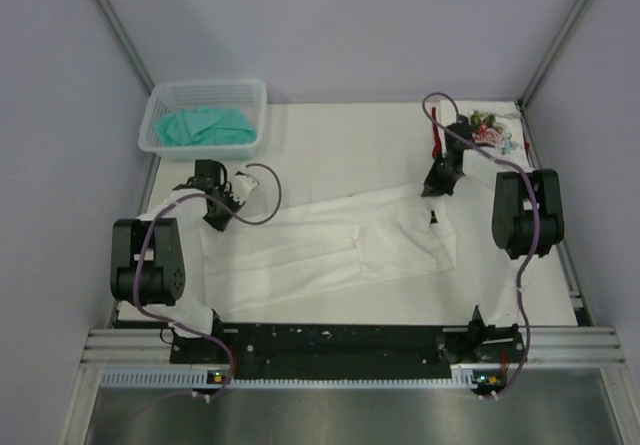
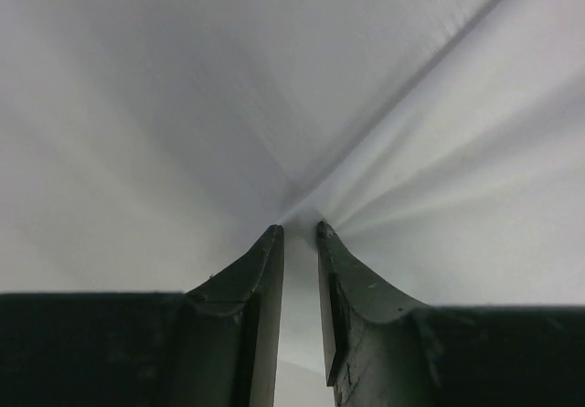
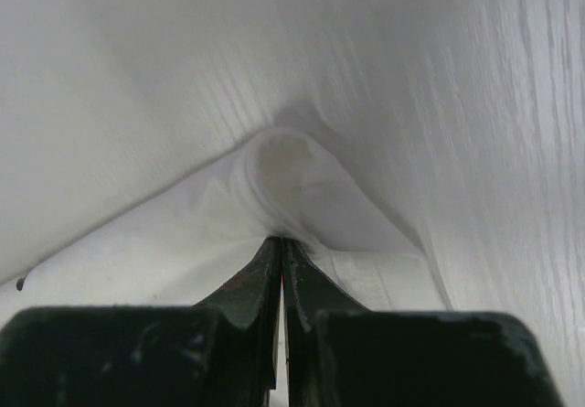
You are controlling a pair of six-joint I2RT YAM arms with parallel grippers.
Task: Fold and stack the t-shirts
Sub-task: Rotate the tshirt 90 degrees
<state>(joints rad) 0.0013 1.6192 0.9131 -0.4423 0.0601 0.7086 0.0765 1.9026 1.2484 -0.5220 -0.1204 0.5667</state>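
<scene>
Jaws of the left gripper (image 2: 300,231) stand slightly open, free of the white t-shirt (image 1: 330,245), and those of the right gripper (image 3: 280,240) press tight on a rolled fold of it; the shirt lies as a long crumpled band across the table (image 1: 330,145). I judge a fold is in hand, and next the right gripper must let go too, as the cloth already lies on the table. No writing can be read, also not on the rose-print shirt (image 1: 492,131) at the far right corner.
</scene>
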